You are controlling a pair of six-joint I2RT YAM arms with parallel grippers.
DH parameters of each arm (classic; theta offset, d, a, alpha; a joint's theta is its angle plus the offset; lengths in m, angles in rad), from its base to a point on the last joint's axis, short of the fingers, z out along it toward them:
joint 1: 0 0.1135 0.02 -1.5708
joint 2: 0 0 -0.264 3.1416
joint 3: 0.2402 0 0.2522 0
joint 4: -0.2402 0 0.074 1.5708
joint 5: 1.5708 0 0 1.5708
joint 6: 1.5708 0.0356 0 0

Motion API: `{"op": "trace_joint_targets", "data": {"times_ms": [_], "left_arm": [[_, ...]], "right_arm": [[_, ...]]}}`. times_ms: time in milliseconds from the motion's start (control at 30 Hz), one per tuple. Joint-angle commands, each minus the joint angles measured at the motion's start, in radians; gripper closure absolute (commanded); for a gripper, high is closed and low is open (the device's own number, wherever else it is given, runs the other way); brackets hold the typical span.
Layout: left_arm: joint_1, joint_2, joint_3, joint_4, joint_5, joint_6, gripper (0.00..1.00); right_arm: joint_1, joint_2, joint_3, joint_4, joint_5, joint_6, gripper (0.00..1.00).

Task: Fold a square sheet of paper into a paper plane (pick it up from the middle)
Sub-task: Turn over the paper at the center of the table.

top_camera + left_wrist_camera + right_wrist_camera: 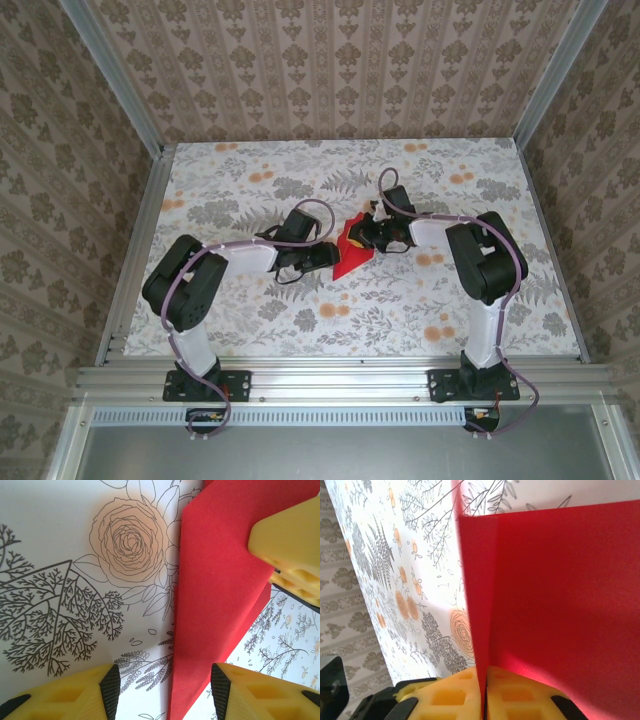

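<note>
While the floral desk [230,200] is giving open room on every side of the middle, patterned walls [330,70] are closing in the far edge and both sides, and a metal rail [340,378] is running along the near edge. We are seeing both arms crowding the red paper [348,252], half-folded mid-desk, point toward the near edge. The right hand [485,676] is pinching a fold of it, fingers nearly together. The left hand [165,692] is standing partly open, fingers either side of the point, gripping nothing.
</note>
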Motion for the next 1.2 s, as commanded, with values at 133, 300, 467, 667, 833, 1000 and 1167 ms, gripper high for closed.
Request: {"op": "trace_joint_targets", "data": {"times_ms": [133, 300, 467, 667, 833, 1000, 1167], "left_arm": [[0.027, -0.104, 0.011, -0.134, -0.098, -0.001, 0.35], [0.080, -0.231, 0.000, -0.249, -0.203, 0.038, 0.21], [0.171, -0.365, -0.033, -0.324, -0.240, 0.088, 0.09], [0.324, -0.493, -0.086, -0.383, -0.218, 0.088, 0.01], [0.417, -0.581, -0.111, -0.440, -0.208, 0.055, 0.00], [0.521, -0.655, -0.118, -0.510, -0.158, 0.064, 0.00], [0.606, -0.700, -0.105, -0.564, -0.105, 0.100, 0.00]], "right_arm": [[0.004, -0.123, 0.055, -0.297, 0.125, -0.193, 1.00], [0.029, -0.231, 0.128, -0.570, 0.292, -0.345, 1.00], [0.137, -0.247, 0.242, -0.819, 0.578, -0.414, 1.00], [0.269, -0.131, 0.404, -1.038, 0.928, -0.379, 0.99], [0.372, 0.084, 0.593, -1.202, 1.173, -0.347, 0.98], [0.441, 0.286, 0.795, -1.332, 1.310, -0.305, 0.98], [0.496, 0.446, 0.923, -1.411, 1.344, -0.271, 0.93]]}}
